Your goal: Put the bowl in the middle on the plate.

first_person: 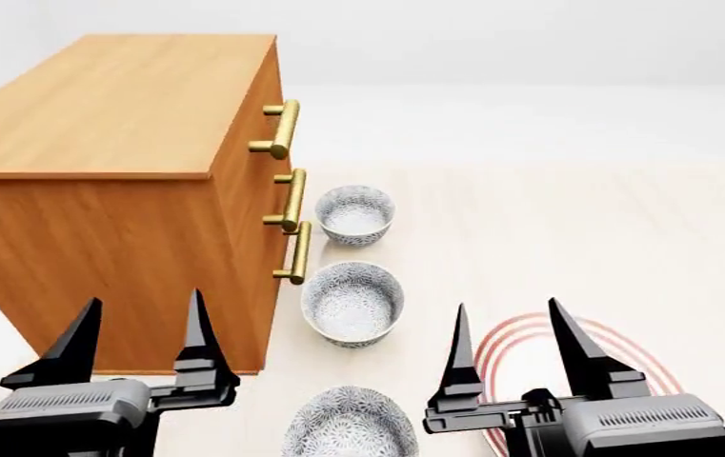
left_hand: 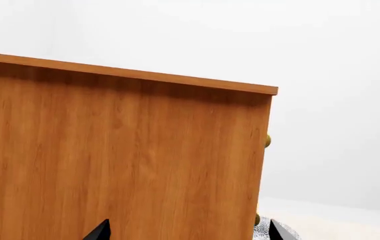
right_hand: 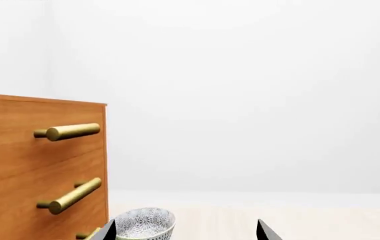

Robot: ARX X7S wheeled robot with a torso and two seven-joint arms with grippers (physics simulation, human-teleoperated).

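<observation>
Three speckled white bowls stand in a row in front of the drawers in the head view. The bowl in the middle (first_person: pixel 353 303) sits between a far one (first_person: pixel 354 214) and a near one (first_person: pixel 350 426). The plate (first_person: pixel 505 354), white with red rings, lies to the right of the near bowl, partly hidden under my right gripper (first_person: pixel 507 307). That gripper is open and empty above the plate. My left gripper (first_person: pixel 140 324) is open and empty beside the cabinet's near side. One speckled bowl (right_hand: pixel 143 223) shows in the right wrist view; I cannot tell which.
A tall wooden cabinet (first_person: pixel 121 124) with three brass drawer handles (first_person: pixel 283 129) stands at the left, close to the bowls. Its side panel (left_hand: pixel 116 160) fills much of the left wrist view. Pale flooring (first_person: pixel 591 219) stretches to the right and behind.
</observation>
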